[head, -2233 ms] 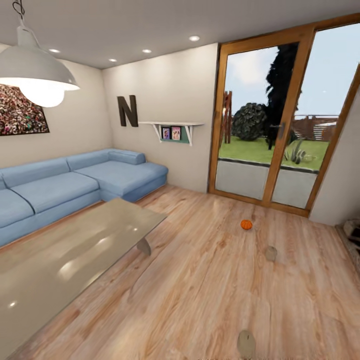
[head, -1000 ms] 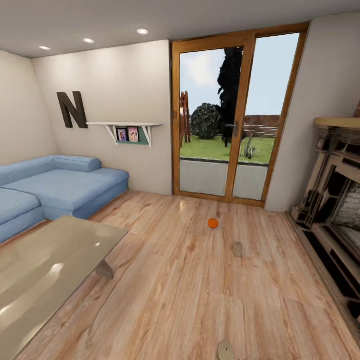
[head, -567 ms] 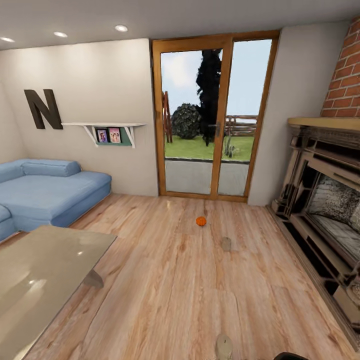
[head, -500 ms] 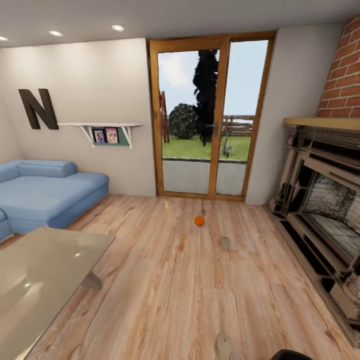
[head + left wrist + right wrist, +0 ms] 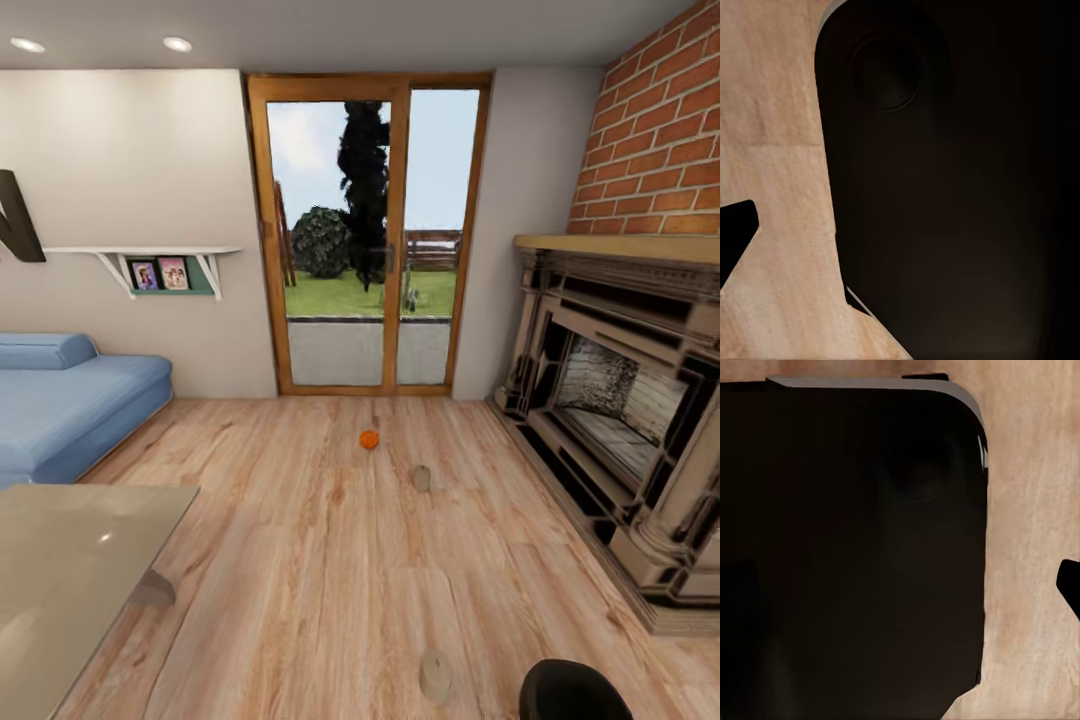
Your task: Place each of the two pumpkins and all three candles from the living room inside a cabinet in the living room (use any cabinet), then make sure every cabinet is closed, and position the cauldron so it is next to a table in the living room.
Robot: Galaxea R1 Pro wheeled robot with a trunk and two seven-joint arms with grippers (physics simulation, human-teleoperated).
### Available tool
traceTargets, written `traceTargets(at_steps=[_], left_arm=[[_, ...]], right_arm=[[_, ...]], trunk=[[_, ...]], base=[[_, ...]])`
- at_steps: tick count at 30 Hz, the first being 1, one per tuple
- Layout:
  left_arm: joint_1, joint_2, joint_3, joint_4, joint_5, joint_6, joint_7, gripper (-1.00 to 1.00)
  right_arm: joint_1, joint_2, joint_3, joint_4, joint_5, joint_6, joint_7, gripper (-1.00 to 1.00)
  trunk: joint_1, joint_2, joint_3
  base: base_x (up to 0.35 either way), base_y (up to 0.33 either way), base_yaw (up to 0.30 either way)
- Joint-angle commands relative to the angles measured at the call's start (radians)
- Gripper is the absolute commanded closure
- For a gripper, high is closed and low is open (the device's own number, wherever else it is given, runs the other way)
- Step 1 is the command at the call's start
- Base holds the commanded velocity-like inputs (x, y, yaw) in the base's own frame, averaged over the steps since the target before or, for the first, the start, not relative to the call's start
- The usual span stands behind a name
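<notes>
One orange pumpkin lies on the wood floor in front of the glass door, in the head view. A pale candle stands just right of it and closer to me. Another candle stands on the floor near the lower edge. A round matte black shape at the lower right edge looks like the cauldron, cut off by the frame. The cabinet is out of view. Each wrist view shows dark robot body over floorboards, with one dark fingertip and one fingertip at the edge.
A glass-topped table fills the lower left, with a blue sofa behind it. An ornate carved fireplace under a brick wall lines the right side. The wood-framed glass door is at the back, with open floor in between.
The whole picture has swung right: sofa, table and door slid left, and the fireplace and brick wall came in. The black round shape rose into the lower right corner.
</notes>
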Motion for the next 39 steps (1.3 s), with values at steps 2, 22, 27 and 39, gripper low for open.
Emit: traceTargets(at_steps=[2,22,27,39], left_arm=[[0.001,0.000,-0.004,-0.002,-0.001,-0.001,0.000,-1.00],[0.001,0.000,-0.004,-0.002,-0.001,-0.001,0.000,-1.00],[0.001,0.001,-0.004,-0.002,-0.001,-0.001,0.001,-1.00],[0.001,0.001,-0.004,-0.002,-0.001,-0.001,0.001,-1.00]], right_arm=[[-0.001,-0.001,0.000,0.002,-0.005,-0.008,0.001,-1.00],[-0.001,-0.002,0.000,0.002,-0.005,-0.012,0.003,-1.00],[-0.001,-0.002,0.000,0.002,-0.005,-0.012,0.003,-1.00],[-0.001,-0.001,0.000,0.002,-0.006,-0.012,0.027,-1.00]], trunk=[[0.000,0.000,-0.001],[0.000,0.000,-0.001],[0.000,0.000,-0.001],[0.000,0.000,-0.001]], base=[[-0.131,0.248,-0.290],[-0.217,0.109,-0.290],[-0.089,0.046,-0.290],[-0.090,0.181,-0.290]])
